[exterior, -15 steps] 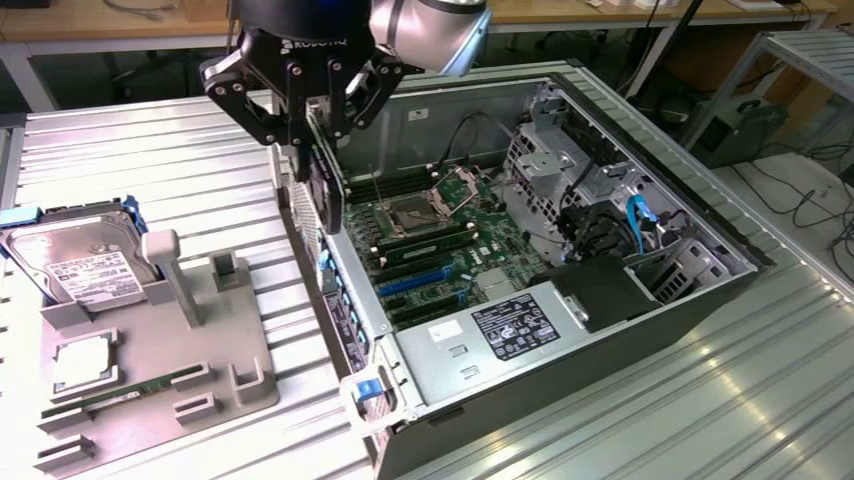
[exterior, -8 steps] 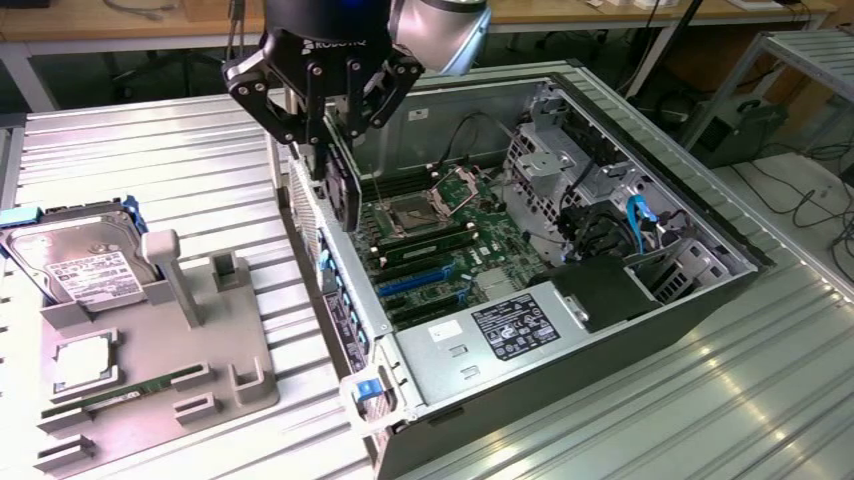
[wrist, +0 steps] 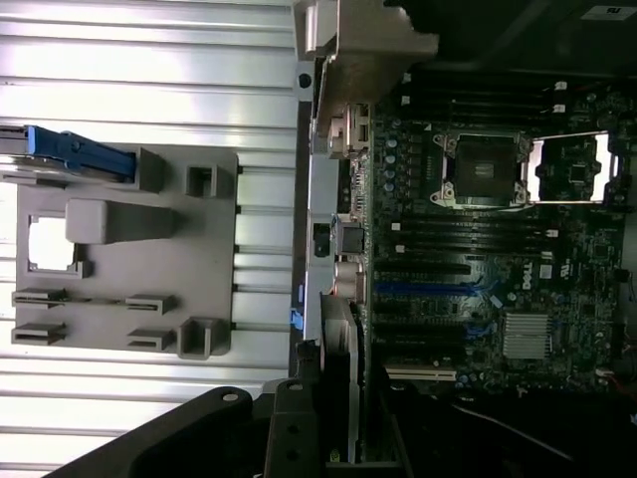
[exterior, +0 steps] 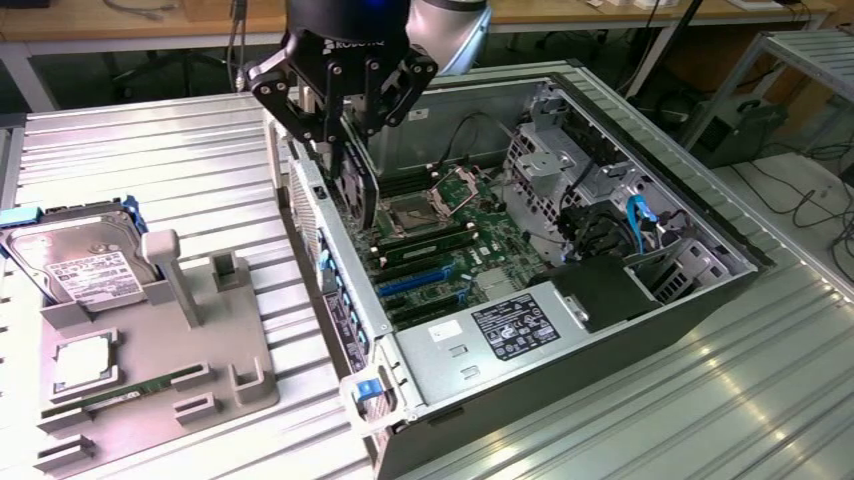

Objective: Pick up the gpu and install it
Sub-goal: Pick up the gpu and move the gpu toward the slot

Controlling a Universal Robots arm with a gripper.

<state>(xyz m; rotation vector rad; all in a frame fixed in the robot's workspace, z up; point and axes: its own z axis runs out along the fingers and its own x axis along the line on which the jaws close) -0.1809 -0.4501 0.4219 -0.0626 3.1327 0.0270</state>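
Gpu (exterior: 356, 192) hangs edge-down, clamped between the gripper (exterior: 344, 140) fingers, just inside the open computer case (exterior: 694, 290) at about ten o'clock of its opening, above the motherboard (exterior: 454, 250) and its blue slots (exterior: 407, 283). It looks light and stiff but fragile. A grip on the board's upper edge, clear of the fan and the gold contacts, seems safest. At eight o'clock from the case, a grey holder (exterior: 147, 400) carries a hard drive (exterior: 74, 255) and a memory stick (exterior: 114, 393). Everything sits on a ribbed metal counter (exterior: 174, 140). Wooden desks (exterior: 134, 20) stand at twelve o'clock, and floor cables (exterior: 814, 200) lie at three o'clock.
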